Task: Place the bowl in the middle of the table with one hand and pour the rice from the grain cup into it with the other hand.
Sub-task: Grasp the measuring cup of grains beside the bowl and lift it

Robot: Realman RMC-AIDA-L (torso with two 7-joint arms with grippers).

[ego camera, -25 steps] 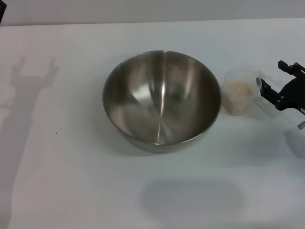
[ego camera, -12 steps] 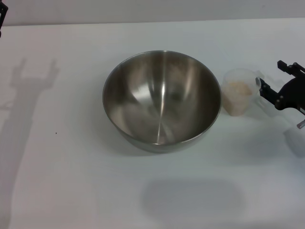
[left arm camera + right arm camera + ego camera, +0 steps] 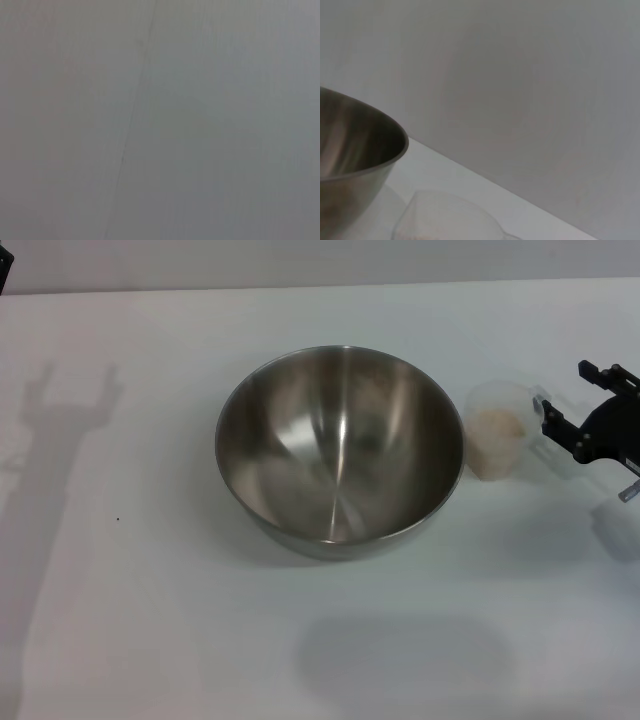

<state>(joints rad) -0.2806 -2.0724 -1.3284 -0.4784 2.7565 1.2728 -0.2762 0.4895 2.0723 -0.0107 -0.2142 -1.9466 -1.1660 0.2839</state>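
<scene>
The shiny steel bowl (image 3: 340,445) stands on the white table (image 3: 150,590) near its middle, with nothing in it. Just right of the bowl is the clear grain cup (image 3: 497,430), upright, with pale rice (image 3: 497,426) inside. My right gripper (image 3: 566,392) is open at the cup's right side, its black fingers close to the cup's handle and apart from the cup wall. The right wrist view shows the bowl's rim (image 3: 380,150) and the cup's rim (image 3: 445,212). Only a black sliver of the left gripper (image 3: 4,265) shows at the far left corner.
The left arm's shadow (image 3: 60,430) falls on the table's left side. A soft shadow (image 3: 400,655) lies in front of the bowl. The left wrist view shows only a plain grey surface.
My right gripper has shifted slightly toward the far side, staying beside the cup. The bowl has not moved; the cup has shifted slightly toward it.
</scene>
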